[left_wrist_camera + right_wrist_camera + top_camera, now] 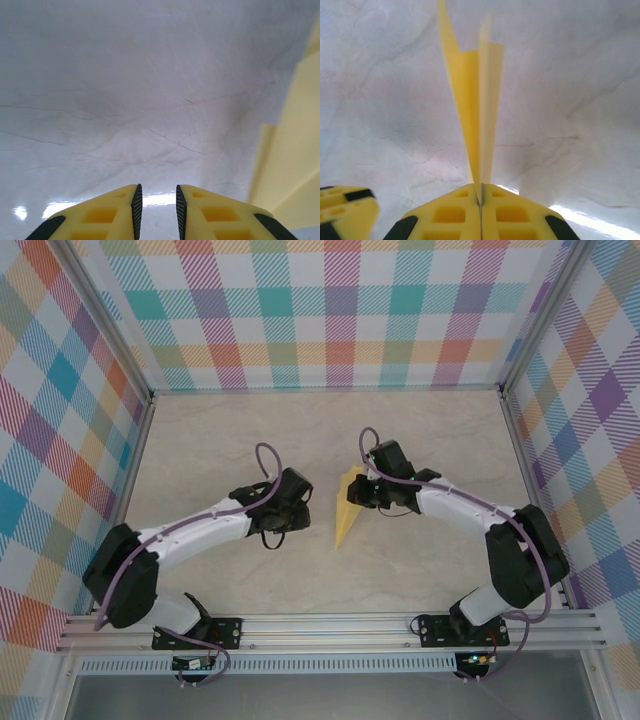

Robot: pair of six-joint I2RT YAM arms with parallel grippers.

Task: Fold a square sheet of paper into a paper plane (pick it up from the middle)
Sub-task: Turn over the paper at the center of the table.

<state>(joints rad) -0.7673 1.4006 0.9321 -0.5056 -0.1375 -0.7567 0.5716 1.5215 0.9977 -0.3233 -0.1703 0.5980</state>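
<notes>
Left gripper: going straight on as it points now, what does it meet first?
Probably the bare tabletop; the left gripper points down onto it. The folded yellow paper lies right of that line.

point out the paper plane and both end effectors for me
paper plane (346, 512), top view, middle of the folded yellow body
right end effector (481, 189), right wrist view, seam between its closed fingertips
left end effector (159, 194), left wrist view, gap between its fingertips

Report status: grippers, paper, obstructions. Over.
Right gripper: jaws shut on the paper plane. Left gripper: jaws slightly apart, empty, plane to its right. No obstruction seen.
</notes>
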